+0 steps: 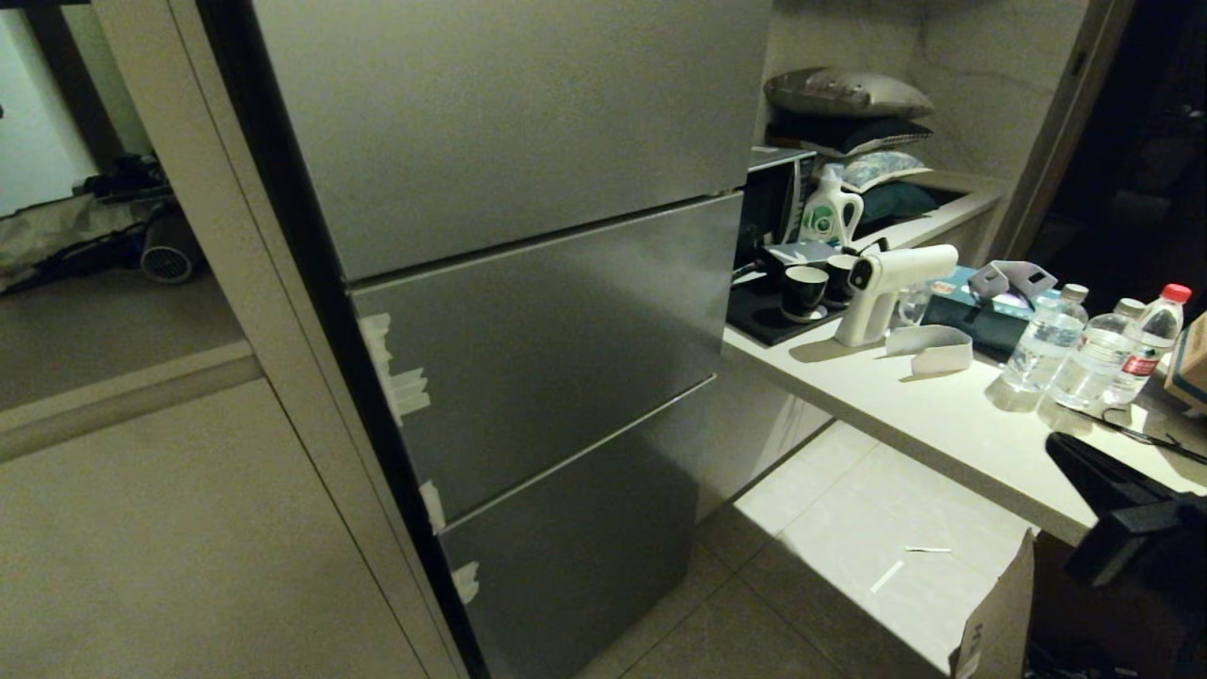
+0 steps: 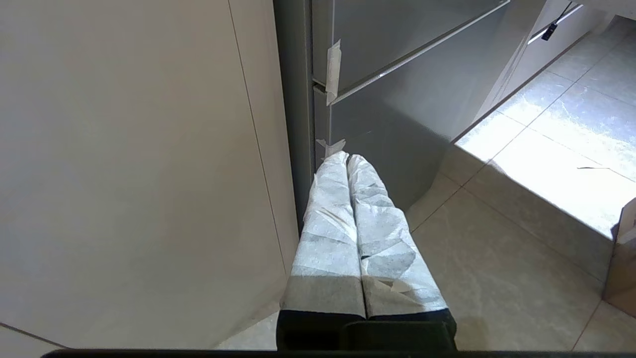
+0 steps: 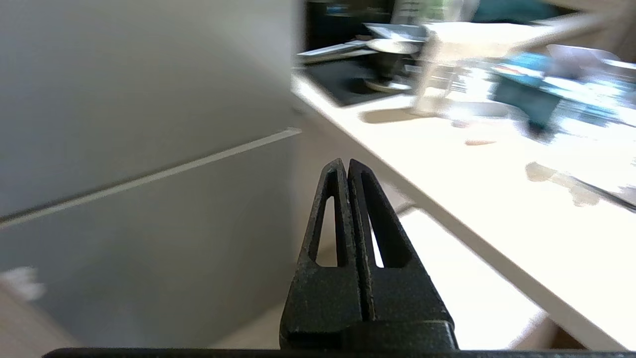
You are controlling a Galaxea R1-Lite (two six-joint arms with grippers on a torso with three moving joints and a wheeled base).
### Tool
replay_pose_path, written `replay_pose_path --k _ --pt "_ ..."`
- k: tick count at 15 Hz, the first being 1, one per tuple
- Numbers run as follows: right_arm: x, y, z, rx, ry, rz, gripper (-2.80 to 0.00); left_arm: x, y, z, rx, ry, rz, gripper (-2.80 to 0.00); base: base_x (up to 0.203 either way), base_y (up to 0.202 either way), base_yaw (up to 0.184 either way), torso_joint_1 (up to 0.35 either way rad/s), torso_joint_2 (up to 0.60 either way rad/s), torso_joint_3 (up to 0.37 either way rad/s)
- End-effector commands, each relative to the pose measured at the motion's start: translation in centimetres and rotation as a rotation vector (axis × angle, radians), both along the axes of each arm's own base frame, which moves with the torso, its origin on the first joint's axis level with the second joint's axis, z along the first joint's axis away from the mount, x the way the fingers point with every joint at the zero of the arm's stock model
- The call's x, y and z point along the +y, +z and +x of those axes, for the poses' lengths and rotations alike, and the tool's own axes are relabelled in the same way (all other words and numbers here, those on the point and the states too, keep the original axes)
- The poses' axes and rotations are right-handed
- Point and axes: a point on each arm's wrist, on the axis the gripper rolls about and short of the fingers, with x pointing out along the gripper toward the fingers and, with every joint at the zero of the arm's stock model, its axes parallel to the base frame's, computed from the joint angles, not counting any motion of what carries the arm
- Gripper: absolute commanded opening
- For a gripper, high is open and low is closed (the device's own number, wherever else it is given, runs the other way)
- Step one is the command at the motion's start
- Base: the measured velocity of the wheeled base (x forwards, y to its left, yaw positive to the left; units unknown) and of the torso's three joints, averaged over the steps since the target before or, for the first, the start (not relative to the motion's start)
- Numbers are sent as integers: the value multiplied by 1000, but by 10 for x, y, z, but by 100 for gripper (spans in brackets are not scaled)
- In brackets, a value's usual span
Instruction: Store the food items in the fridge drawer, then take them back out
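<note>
The grey steel fridge (image 1: pixel 528 311) stands with all three fronts closed, so the fridge drawer is hidden behind them. No food items show in any view. My right arm (image 1: pixel 1132 509) comes in at the lower right, across the counter's front edge. Its black gripper (image 3: pixel 346 161) is shut on nothing and points toward the gap between the fridge (image 3: pixel 139 189) and the counter (image 3: pixel 497 199). My left gripper (image 2: pixel 347 156), its fingers wrapped in white paper, is shut and empty, low beside the bottom left corner of the fridge (image 2: pixel 397 114).
A white counter (image 1: pixel 943 424) runs right of the fridge. On it stand three water bottles (image 1: pixel 1047 339), a white spray gun (image 1: pixel 886 283), dark cups (image 1: pixel 804 290) on a black tray and a detergent bottle (image 1: pixel 830 212). A cardboard box (image 1: pixel 1000 622) sits on the tiled floor. A pale cabinet panel (image 1: pixel 170 528) flanks the fridge's left side.
</note>
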Motion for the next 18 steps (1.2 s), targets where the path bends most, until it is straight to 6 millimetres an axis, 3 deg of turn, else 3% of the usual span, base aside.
replay_pose_path --k 1,3,5,10,13,18 --pt "-33 1 -54 -56 -46 10 -280 0 0 0 3 2 0 -280 0 0 0 0 0 0" --pt "-45 -18 -91 -30 -56 -7 -280 0 0 0 3 0 0 -280 0 0 0 0 0 0" --pt "-50 -42 -115 -20 -67 -10 -280 0 0 0 3 0 -2 -280 0 0 0 0 0 0" --pt "-47 -86 -124 209 -20 -107 -280 0 0 0 3 2 -1 -280 0 0 0 0 0 0" --pt "-47 -92 -141 29 -28 -103 -280 0 0 0 3 2 -5 -280 0 0 0 0 0 0" --pt "-47 -94 -142 17 -30 -65 -280 0 0 0 3 1 -5 -280 0 0 0 0 0 0"
